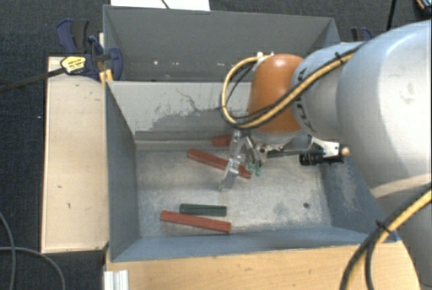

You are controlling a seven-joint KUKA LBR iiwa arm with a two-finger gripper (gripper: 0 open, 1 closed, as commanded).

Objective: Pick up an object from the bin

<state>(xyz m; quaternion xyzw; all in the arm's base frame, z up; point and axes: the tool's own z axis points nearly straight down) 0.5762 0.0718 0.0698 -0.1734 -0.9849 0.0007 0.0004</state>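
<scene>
- Around the jaws on every side stands the grey metal bin (pixel 121 167), with sloped walls and a scuffed, speckled floor. The jaws hang low over the middle of that floor, a little toward the back wall.
- Above and to the right of the jaws is the pale grey robot arm (pixel 378 113), which reaches in over the bin's right wall and covers its right rear corner.
- Directly above the jaws sits the rounded orange cover (pixel 273 90) on the wrist, with yellow-and-black cables (pixel 233 90) looped round its left side.
- The jaws are a slim silvery part pointing down and to the left. I cannot tell how wide they stand.
- Right at the jaws lies a long reddish-brown flat stick (pixel 206 160). It comes in slantwise from the left and passes under them. I cannot tell whether they touch it or only hang over it.
- Well in front of the jaws and somewhat left, a long red flat bar (pixel 196 221) lies along the front wall.
- Between that bar and the jaws, just beside the bar, lies a shorter dark green flat bar (pixel 202 210).
- Just behind the jaws, near the foot of the back wall, sits a short orange-red piece (pixel 220 141).
</scene>
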